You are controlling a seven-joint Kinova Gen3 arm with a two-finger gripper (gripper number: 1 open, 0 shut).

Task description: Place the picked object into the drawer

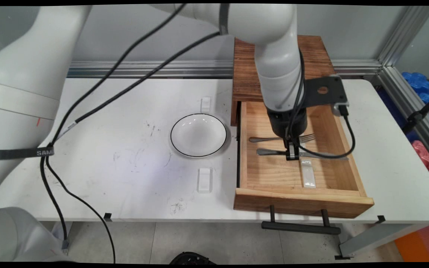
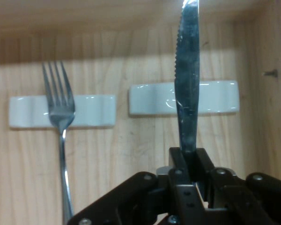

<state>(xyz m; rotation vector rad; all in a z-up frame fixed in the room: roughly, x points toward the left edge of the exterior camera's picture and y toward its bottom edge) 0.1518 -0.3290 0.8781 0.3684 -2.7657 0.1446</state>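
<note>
Knife [image 2: 187,79] clamped between the gripper [image 1: 292,155] fingers inside the open wooden drawer [image 1: 333,201], fork [image 1: 281,139] just at its 12 o'clock, white plate [image 1: 198,134] away at 9.

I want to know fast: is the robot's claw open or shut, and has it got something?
Gripper: shut on the knife, inside the open wooden drawer, with the fork lying beside it.
</note>
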